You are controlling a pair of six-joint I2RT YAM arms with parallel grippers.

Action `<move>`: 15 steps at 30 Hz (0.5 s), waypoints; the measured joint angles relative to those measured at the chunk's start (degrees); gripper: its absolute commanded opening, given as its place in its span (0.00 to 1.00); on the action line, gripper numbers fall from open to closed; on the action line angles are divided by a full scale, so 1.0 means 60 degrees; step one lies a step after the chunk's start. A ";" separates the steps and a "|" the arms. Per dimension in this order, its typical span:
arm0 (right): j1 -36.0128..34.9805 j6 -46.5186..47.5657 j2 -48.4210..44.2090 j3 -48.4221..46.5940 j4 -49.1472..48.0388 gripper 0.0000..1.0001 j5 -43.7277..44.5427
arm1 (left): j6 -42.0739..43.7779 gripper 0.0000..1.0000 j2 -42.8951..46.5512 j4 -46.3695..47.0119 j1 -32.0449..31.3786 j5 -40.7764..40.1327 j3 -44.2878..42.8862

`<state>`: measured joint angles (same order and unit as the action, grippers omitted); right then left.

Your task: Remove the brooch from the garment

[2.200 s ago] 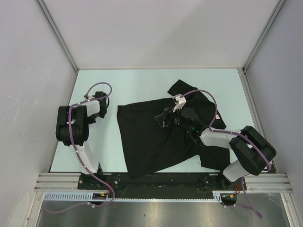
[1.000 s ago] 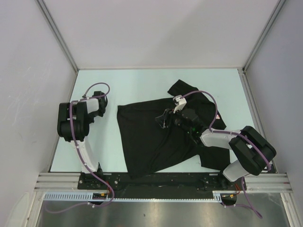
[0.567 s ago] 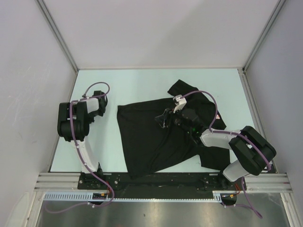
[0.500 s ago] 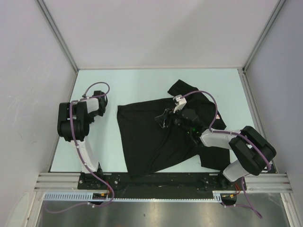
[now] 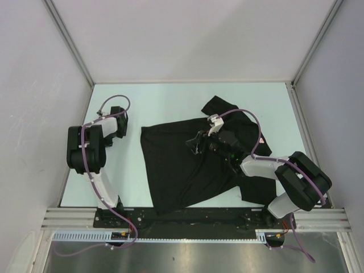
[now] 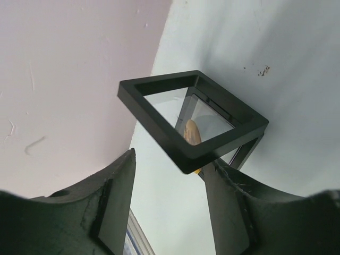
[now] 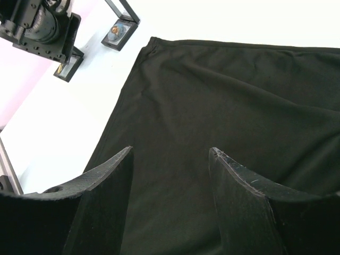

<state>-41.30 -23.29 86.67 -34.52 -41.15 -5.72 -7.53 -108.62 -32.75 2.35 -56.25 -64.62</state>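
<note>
Pale table [image 5: 170, 102], black garment [image 5: 182, 165], left pincer [image 6: 170, 167] spread, right pincer [image 7: 170, 154] spread, framed brooch [image 6: 191, 133] half-hidden

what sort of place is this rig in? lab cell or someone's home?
Most likely a lab test cell: plain grey panel walls on metal framing, a pale table, and a left arm and right arm bolted at its near edge.

Black frame case [image 6: 226, 139] (amber brooch [image 6: 191, 133] inside)

The garment [image 7: 223, 106] is matt black cloth; the frame [image 6: 192, 121] glossy black plastic with clear panes.
</note>
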 measured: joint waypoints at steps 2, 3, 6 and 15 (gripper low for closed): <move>0.0000 0.0000 0.0000 0.0000 -0.0029 0.62 -0.0025 | -0.0004 0.65 0.0142 -0.0011 -0.0018 0.0040 0.0000; -0.0018 0.0000 0.0000 0.0000 -0.0044 0.62 -0.0029 | -0.0004 0.66 0.0215 -0.0018 -0.0033 0.0087 0.0000; -0.0025 0.0000 0.0000 0.0000 -0.0062 0.62 -0.0029 | -0.0004 0.69 0.0437 -0.0033 -0.0102 0.0219 0.0000; -0.0084 0.0000 -0.0022 0.0000 -0.0015 0.63 0.0095 | -0.0040 0.70 0.1392 -0.0164 -0.0437 0.1056 0.0000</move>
<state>-41.80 -23.29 86.54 -34.52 -41.23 -5.15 -7.77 -100.27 -33.74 -0.27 -49.91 -64.62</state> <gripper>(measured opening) 0.623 0.703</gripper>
